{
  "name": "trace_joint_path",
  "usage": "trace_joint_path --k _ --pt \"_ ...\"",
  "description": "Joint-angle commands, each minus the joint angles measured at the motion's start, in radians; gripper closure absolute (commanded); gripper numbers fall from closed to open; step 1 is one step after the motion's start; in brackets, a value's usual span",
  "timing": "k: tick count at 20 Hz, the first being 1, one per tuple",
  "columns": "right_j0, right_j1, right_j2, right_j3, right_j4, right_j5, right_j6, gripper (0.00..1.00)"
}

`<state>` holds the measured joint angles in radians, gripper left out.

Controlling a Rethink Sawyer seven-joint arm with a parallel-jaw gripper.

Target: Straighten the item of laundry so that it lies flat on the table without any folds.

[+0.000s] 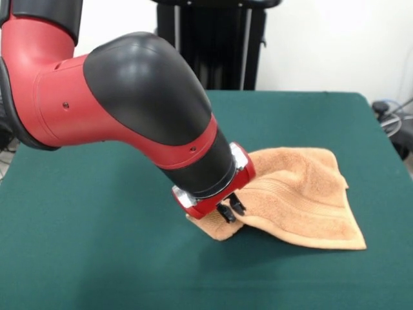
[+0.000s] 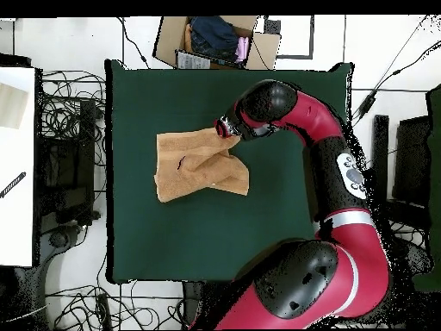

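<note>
The light orange-tan towel lies rumpled and folded on the dark green table, right of centre in the front view. A ribbed band shows near its lower edge. My gripper comes in at a slant from the left and its two dark fingers are closed on the towel's left edge, which sits slightly raised with shadow beneath. In the overhead view the towel lies in the table's upper half, with a fold across its right part, and the gripper is at its upper right corner.
The arm's large elbow hangs over the table's left half in the front view. An open cardboard box with items stands beyond the table's top edge in the overhead view. Cables lie on the floor round the table.
</note>
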<state>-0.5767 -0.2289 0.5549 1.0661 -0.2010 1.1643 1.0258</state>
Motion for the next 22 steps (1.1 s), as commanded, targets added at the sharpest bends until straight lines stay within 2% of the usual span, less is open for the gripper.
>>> trace_joint_path --k 1,13,22 --pt "-0.009 -0.006 -0.006 -0.037 -0.094 -0.059 -0.123 1.00" --pt "-0.009 0.011 -0.012 -0.091 -0.092 -0.005 -0.137 1.00" --pt "-0.017 0.036 0.004 -0.134 -0.096 0.004 -0.197 1.00"
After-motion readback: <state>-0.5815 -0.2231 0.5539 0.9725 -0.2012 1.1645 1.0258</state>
